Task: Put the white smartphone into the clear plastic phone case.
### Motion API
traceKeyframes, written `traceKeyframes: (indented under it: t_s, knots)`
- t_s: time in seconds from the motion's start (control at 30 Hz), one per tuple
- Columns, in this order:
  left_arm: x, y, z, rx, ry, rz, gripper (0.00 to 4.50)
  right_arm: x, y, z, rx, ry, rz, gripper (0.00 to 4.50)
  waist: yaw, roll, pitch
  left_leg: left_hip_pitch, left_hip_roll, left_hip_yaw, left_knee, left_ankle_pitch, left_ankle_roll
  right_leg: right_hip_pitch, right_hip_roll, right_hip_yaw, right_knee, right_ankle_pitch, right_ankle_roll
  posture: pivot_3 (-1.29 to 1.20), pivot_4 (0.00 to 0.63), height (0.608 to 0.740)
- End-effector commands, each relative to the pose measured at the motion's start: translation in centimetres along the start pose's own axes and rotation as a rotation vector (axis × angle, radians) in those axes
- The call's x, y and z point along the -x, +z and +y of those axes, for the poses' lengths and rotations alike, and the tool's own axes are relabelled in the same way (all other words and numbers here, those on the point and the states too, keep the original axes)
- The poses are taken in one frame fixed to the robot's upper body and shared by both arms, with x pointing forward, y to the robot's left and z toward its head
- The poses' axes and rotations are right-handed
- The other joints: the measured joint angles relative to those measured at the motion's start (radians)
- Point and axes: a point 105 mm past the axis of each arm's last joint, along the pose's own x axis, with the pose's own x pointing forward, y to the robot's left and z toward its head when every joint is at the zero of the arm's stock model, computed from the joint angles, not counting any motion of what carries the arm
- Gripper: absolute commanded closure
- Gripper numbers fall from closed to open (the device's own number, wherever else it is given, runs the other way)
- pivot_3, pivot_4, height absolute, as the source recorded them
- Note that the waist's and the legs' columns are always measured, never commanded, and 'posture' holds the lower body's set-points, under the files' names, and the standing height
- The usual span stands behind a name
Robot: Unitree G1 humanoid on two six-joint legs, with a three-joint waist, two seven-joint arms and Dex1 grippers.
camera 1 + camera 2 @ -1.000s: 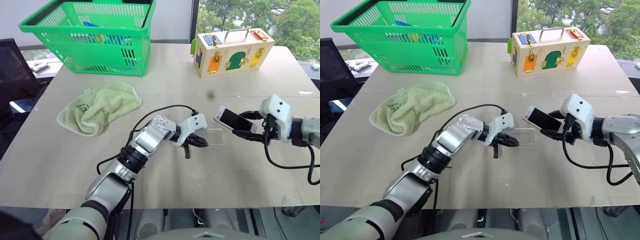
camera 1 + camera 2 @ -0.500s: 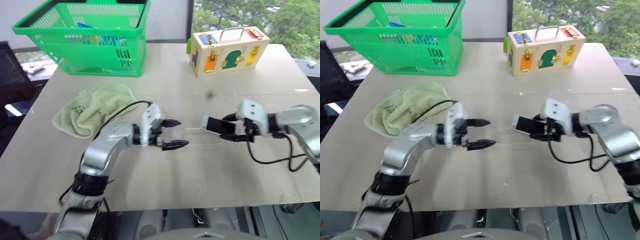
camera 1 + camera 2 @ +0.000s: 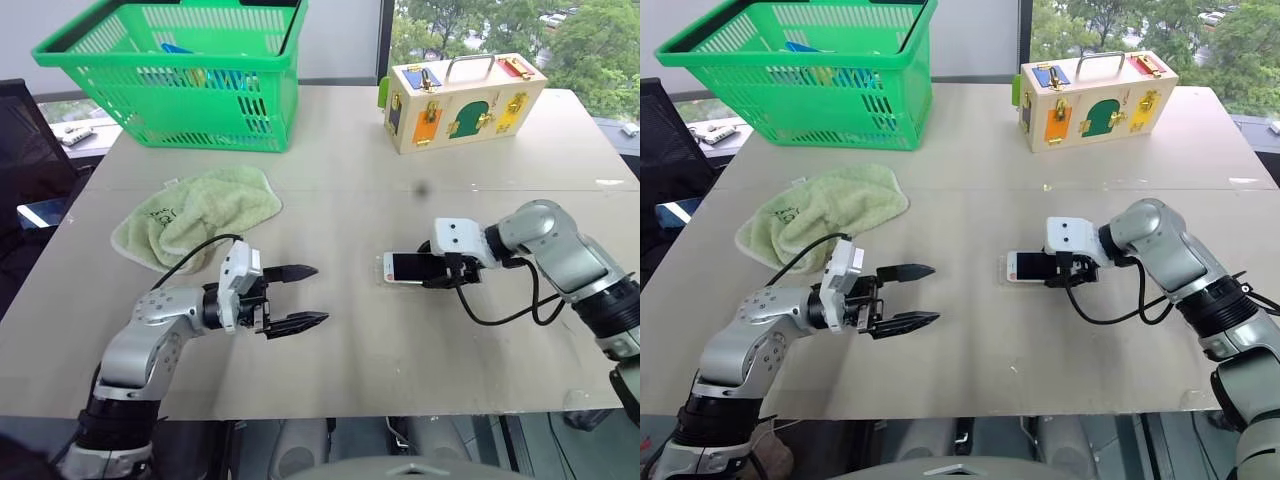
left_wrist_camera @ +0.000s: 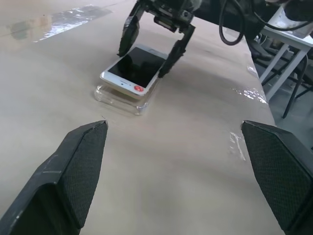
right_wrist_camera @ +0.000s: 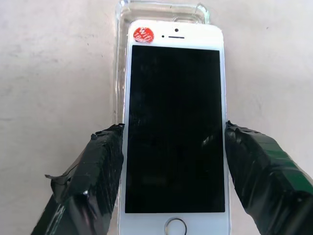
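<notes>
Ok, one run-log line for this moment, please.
left gripper: open, off to the side | right gripper: shut on white smartphone | phone over clear plastic phone case on table, not seated
</notes>
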Motion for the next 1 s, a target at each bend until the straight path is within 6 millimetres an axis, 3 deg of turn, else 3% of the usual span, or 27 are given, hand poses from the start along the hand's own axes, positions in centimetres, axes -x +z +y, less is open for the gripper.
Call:
traceKeyframes:
  t_s: [0.03, 0.63, 0.87, 1.0]
  knots:
    - [0.3, 0.9, -0.2, -0.054, 0.004, -0.023, 0.0, -0.2, 0.2, 0.2, 0.05, 0.035, 0.02, 1.7, -0.001, 0.0, 0.0, 0.0, 0.0, 0.0, 0.0, 0.0, 0.0, 0.0, 0.0, 0.0, 0.0, 0.0, 0.0, 0.0, 0.15, 0.74]
    - [-0.5, 0.2, -0.1, -0.064, 0.021, -0.025, 0.0, -0.8, -0.2, 1.6, 0.042, 0.133, 0.139, 1.7, -0.002, 0.0, 0.0, 0.001, 0.0, 0.0, 0.0, 0.0, 0.0, 0.0, 0.0, 0.0, 0.0, 0.0, 0.0, 0.0, 0.15, 0.74]
    - [-1.0, 0.1, 0.0, -0.07, 0.017, -0.026, 0.0, -1.4, -0.9, 0.2, 0.003, 0.059, 0.185, 1.7, -0.006, -0.001, -0.001, 0.004, 0.0, 0.001, 0.0, 0.0, 0.0, 0.003, 0.0, 0.001, 0.0, 0.0, 0.0, 0.0, 0.15, 0.74]
    - [-1.2, 0.2, 0.1, -0.074, 0.014, -0.027, 0.0, -1.9, -0.2, 0.2, 0.037, 0.069, 0.155, 1.7, -0.011, -0.001, -0.001, 0.013, 0.001, 0.003, -0.001, 0.0, 0.0, 0.01, 0.0, 0.001, 0.0, -0.002, -0.004, 0.0, 0.15, 0.74]
